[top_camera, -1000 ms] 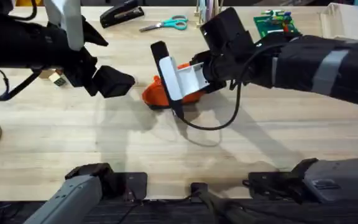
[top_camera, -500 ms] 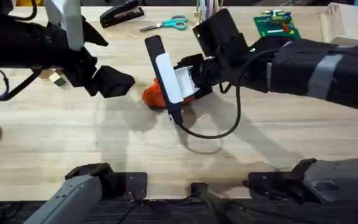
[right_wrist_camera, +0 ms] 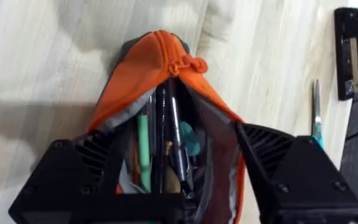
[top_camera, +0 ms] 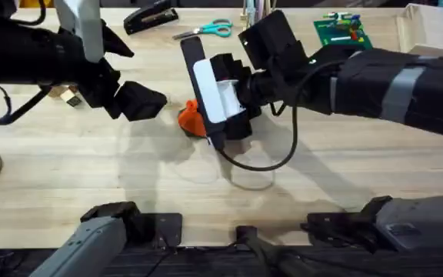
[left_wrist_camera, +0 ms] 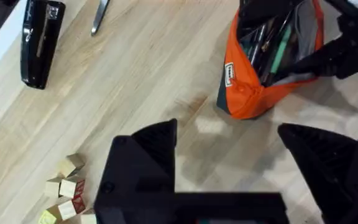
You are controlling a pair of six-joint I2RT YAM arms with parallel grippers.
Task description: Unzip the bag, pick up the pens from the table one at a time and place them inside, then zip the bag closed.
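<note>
Here, bag (right_wrist_camera: 143, 68) unzipped, pens (right_wrist_camera: 174, 146) inside

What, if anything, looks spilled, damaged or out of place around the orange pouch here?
Nothing stands out. The bag sits on the table, unzipped, with pens inside and none spilled. The right gripper straddles its open mouth; the left gripper is open nearby.

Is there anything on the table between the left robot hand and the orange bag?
No. In the left wrist view, only bare table lies between the open left gripper and the bag.
</note>
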